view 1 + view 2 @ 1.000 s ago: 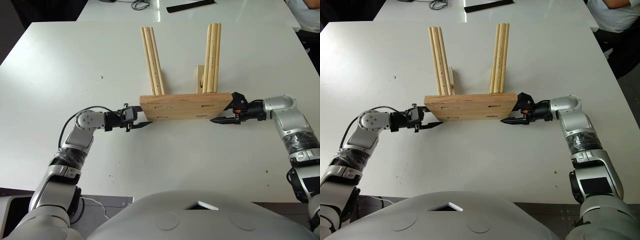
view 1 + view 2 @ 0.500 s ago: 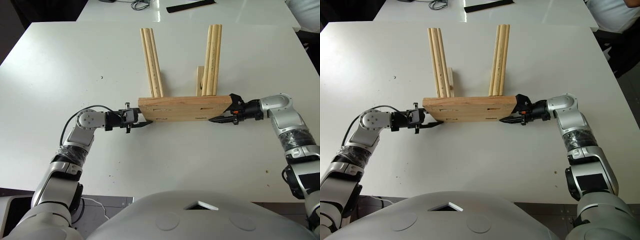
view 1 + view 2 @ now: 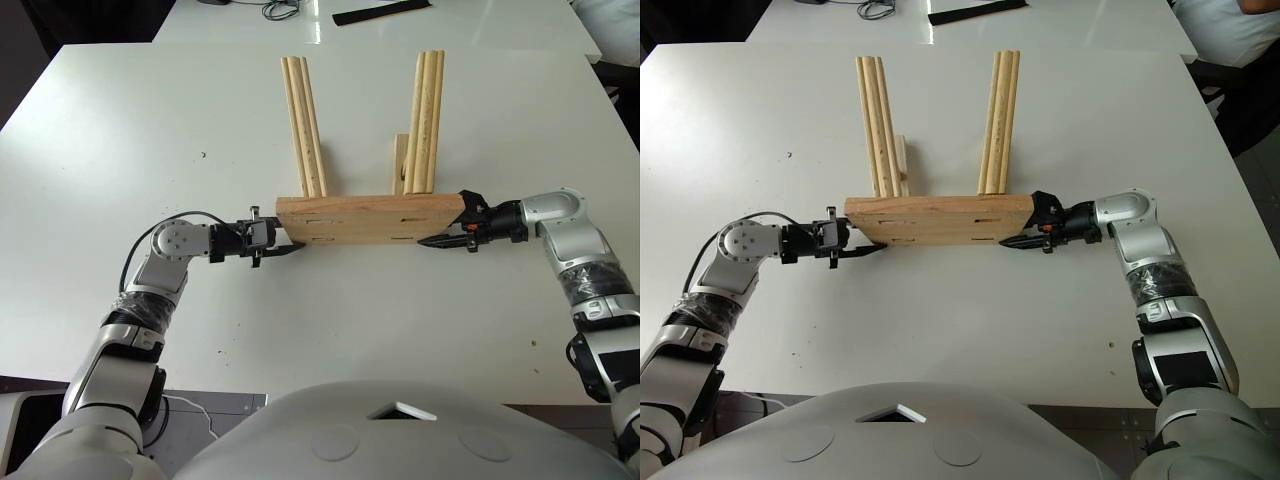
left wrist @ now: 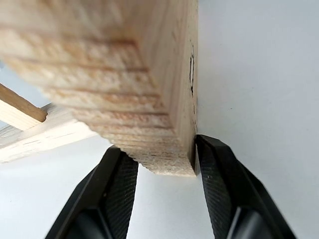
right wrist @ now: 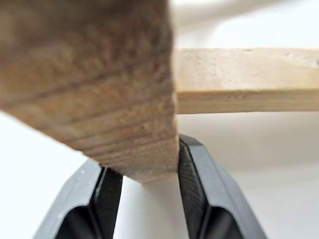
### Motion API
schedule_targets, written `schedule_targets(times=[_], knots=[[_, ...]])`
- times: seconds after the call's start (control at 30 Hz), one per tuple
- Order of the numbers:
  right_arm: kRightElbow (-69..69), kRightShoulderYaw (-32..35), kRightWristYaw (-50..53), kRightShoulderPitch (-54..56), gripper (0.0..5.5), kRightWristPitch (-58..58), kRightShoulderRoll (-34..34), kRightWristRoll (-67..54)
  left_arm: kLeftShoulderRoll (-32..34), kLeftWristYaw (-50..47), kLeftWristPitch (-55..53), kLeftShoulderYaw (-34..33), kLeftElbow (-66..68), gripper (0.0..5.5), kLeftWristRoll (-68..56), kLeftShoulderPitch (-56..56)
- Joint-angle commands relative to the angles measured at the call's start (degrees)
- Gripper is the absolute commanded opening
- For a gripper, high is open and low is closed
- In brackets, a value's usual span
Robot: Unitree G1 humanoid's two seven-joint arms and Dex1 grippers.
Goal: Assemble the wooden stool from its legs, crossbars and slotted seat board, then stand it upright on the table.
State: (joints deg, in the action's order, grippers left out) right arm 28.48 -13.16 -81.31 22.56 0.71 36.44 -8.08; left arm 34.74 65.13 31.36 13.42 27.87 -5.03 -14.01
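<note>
Since a second ago the pale wooden rectangular seat board (image 3: pixel 370 218) has levelled out, its right end dropping a little, and both arms have eased slightly inward; over the last half second nothing has shifted noticeably. The light wooden stool (image 3: pixel 365 150) lies on its side on the white worktop (image 3: pixel 120 130), with the board standing on its long edge and its slotted face turned toward the robot. Two groups of round pale wooden legs (image 3: pixel 303 125) stretch away from the board across the worktop, one group near each end, and a short flat wooden crossbar (image 3: pixel 400 160) shows just beside the right-hand group. The left gripper (image 3: pixel 280 247) sits at the board's left end, low by the worktop, and its black ribbed fingers (image 4: pixel 122 184) close on the two faces of the board's end. The right gripper (image 3: pixel 440 240) mirrors it at the right end, its black fingers (image 5: pixel 192 179) pressed against both faces of the board there. A black strip (image 3: pixel 380 12) lies on the far table beyond the worktop.
</note>
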Motion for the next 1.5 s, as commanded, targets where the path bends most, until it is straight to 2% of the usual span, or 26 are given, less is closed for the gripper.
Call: schedule_targets(times=[0.03, 0.3, 0.53, 0.87, 1.13, 1.37, 1.5], knots=[[-7.8, 0.3, -2.2, -2.7, 1.49, -3.6, -0.7, -3.9, 0.2, -0.8, -2.3, -0.9, -5.8, 1.8, -1.5, 2.6], [-28.9, 3.5, -3.5, -9.3, 1.49, -21.3, 4.3, -13.9, 5.1, 1.5, -13.4, -3.6, -23.0, 1.78, -8.6, 11.6], [-41.6, 6.4, -2.7, -12.7, 1.49, -35.0, 8.0, -22.4, 8.2, 2.4, -25.9, -6.1, -36.1, 1.77, -16.0, 16.1], [-48.8, 11.7, 2.9, -16.0, 1.49, -49.8, 9.4, -32.3, 6.7, 1.3, -43.8, -11.6, -44.5, 1.77, -26.9, 13.9], [-49.2, 16.3, 6.2, -13.6, 1.49, -60.9, 9.1, -41.7, 6.0, 0.9, -56.0, -17.7, -49.0, 1.78, -36.7, 12.9], [-49.9, 26.2, 19.2, -9.6, 1.49, -76.8, 6.0, -66.0, 4.9, -8.3, -72.1, -26.1, -54.8, 1.78, -59.3, 9.6], [-47.8, 25.5, 33.4, -9.7, 1.49, -72.6, 10.4, -88.3, 5.2, -16.5, -75.7, -28.2, -57.6, 1.78, -73.5, 9.9]])
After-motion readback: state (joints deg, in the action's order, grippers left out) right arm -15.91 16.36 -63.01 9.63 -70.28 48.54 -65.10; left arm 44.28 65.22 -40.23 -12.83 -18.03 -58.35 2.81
